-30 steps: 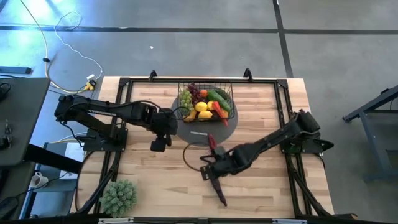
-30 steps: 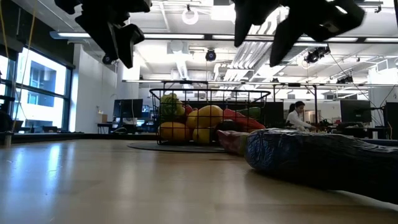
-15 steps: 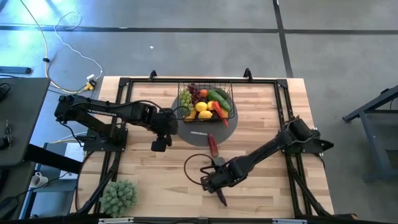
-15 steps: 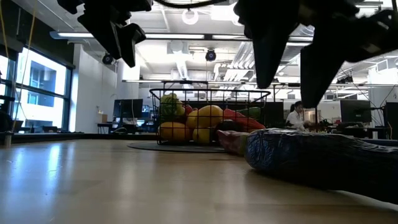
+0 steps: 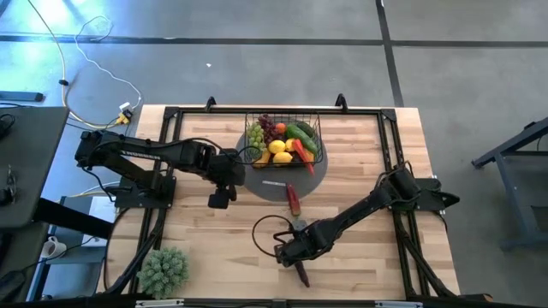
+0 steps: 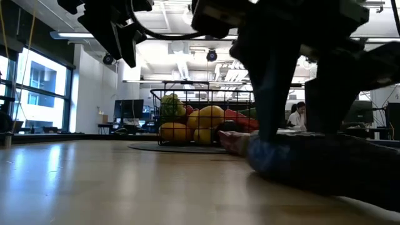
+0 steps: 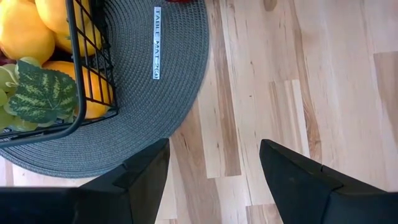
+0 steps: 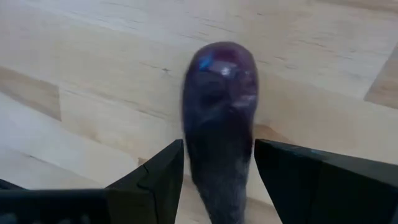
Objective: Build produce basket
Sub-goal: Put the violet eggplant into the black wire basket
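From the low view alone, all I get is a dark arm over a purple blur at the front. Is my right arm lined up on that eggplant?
Observer: Yes. In the right wrist view the eggplant lies lengthwise between the right gripper's open fingers, on bare wood.
Operator: Anything else loose on the table?
Observer: A red chili lies at the near edge of the grey mat, outside the basket.
Operator: Where is the left arm?
Observer: The left gripper hangs over the mat's edge beside the basket, fingers open and empty.
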### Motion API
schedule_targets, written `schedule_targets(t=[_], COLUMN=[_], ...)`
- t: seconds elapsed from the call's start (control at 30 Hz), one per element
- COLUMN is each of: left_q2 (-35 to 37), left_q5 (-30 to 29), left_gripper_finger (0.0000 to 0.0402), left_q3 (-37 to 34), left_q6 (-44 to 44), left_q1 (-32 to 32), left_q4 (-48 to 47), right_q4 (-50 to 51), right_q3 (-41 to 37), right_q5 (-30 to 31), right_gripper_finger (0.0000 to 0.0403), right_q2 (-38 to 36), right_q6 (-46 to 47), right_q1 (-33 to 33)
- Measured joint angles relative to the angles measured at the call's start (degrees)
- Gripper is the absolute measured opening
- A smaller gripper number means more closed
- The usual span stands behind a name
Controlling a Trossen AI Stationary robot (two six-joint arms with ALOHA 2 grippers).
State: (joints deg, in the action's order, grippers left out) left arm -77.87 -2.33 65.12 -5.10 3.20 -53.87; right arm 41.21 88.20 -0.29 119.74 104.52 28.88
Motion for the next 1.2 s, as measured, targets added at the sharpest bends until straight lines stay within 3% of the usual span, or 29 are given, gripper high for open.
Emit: schedule_targets(t=[0.27, 0.47, 0.67, 0.87, 1.2], left_q2=[0.00, -0.02, -0.02, -0.02, -0.02], left_q5=[0.00, -0.64, -4.56, -4.88, -0.16], left_gripper_finger=[0.0241, 0.0241, 0.0241, 0.0241, 0.0241], left_q3=[0.02, 0.02, 0.02, 0.02, 0.10], left_q6=[-1.85, -2.14, -2.58, -3.93, -4.17], left_q1=[0.04, 0.04, 0.04, 0.17, 0.24], left_q4=[0.07, 0.26, 0.26, 0.20, 0.11], right_q4=[-1.51, -1.79, -2.63, -2.54, 2.04], right_q3=[-0.02, -0.02, -0.02, 2.91, 10.42], right_q5=[-1.81, -1.67, -1.30, 3.52, 10.98], right_gripper_finger=[0.0175, 0.0097, 0.0097, 0.0097, 0.0097], right_q2=[2.21, 2.04, 1.93, 1.71, 1.68], right_q6=[0.98, 0.61, -0.32, -1.77, -11.91], right_q1=[-0.13, -0.59, -0.92, -1.30, -5.16])
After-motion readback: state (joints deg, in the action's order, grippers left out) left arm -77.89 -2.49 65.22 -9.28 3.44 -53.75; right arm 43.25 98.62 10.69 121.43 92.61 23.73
